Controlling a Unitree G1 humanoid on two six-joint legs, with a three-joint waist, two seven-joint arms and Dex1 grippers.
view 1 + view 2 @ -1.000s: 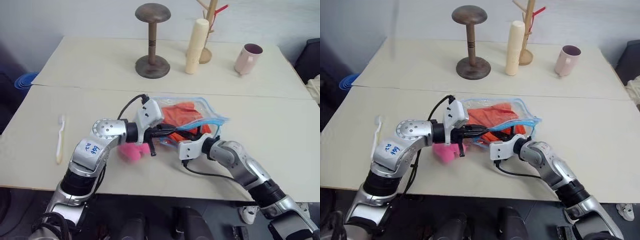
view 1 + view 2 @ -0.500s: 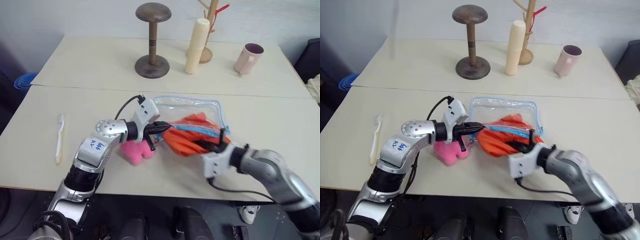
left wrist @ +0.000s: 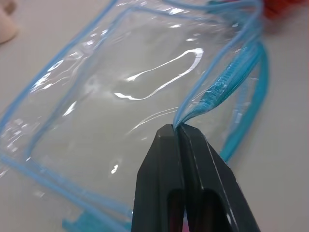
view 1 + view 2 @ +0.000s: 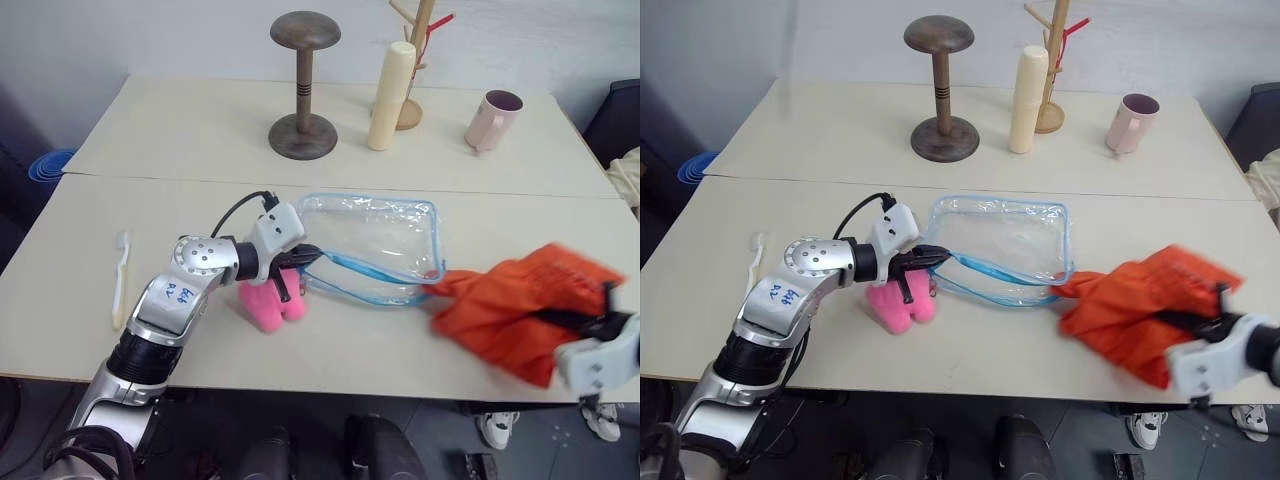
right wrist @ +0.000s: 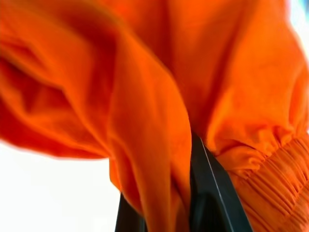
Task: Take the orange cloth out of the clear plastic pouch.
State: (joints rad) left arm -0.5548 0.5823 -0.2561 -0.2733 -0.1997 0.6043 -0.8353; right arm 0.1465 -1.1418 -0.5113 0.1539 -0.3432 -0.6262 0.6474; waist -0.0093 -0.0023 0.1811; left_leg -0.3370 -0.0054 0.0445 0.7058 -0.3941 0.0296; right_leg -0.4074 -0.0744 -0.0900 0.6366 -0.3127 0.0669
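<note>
The surface [image 4: 560, 240] is a pale tabletop with room to spare around the work. On it lies the clear plastic pouch [image 4: 385, 240], flat and now empty, its mouth turned toward the robot with the light blue zipper edging sagging open. It looks thin, light and slippery; pinned at a single edge it would likely slide or crumple if tugged, so the stiffer zipper rim is the sensible place to hold.

The orange cloth [image 4: 515, 305] hangs bunched beyond the pouch's right side, near the front edge of the surface, with only a narrow tail reaching back to the pouch mouth. It appears soft, limp and light, with no shape of its own; a gathered fold takes a pinch well, while a loose edge would probably slip free.

The left gripper [image 4: 925, 257] is clenched on the pouch's zipper rim at its left end, just above a pink plush heart [image 4: 902, 306]. The right gripper [image 4: 1218, 322] is clamped on a thick fold of the cloth, fabric draping over both fingers.
</note>
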